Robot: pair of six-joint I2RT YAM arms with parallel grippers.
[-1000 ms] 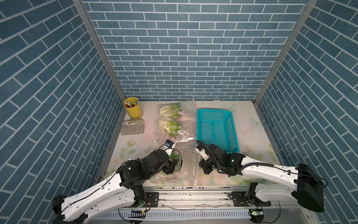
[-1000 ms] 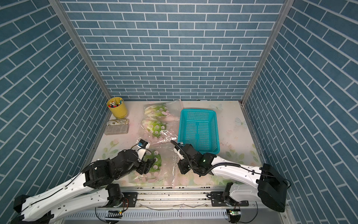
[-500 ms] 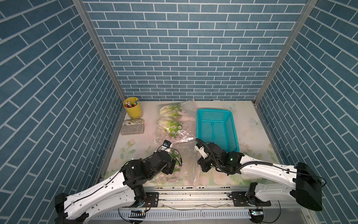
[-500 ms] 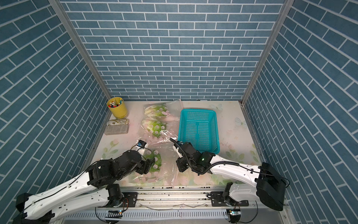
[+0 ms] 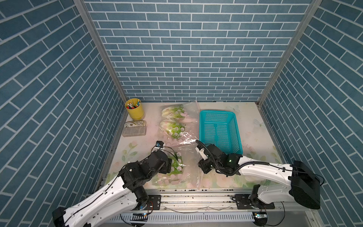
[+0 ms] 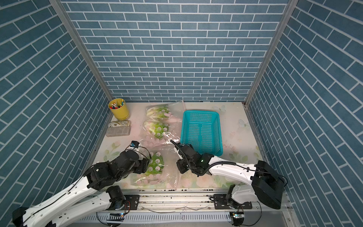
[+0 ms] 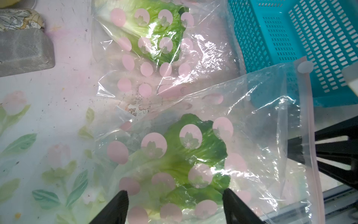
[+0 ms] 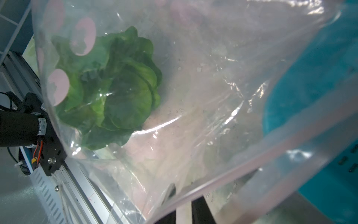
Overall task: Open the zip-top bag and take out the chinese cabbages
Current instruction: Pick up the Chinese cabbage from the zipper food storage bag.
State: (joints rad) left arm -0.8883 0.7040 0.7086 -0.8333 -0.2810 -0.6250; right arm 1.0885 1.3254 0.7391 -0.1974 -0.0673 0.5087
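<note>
Here, the nearest zip-top bag (image 5: 189,167) lies on the floral worktop (image 5: 255,137) by its front edge. One chinese cabbage (image 7: 193,161) is inside it, leafy green end pointing right. The left tool (image 7: 174,192) hangs over the bagged cabbage, released, its black fingers (image 7: 118,205) spread wide to either side of the leaves. The right tool (image 5: 202,167) sits at the bag's pink zip strip (image 8: 271,155), on the side nearer the teal basket (image 5: 216,112). Whether it is clenched on the plastic I cannot tell — the strip crosses in front of its fingers. Farther back, a second cabbage (image 5: 173,128) and a third cabbage (image 5: 172,113) lie under clear pink-spotted plastic — just beside the basket.
</note>
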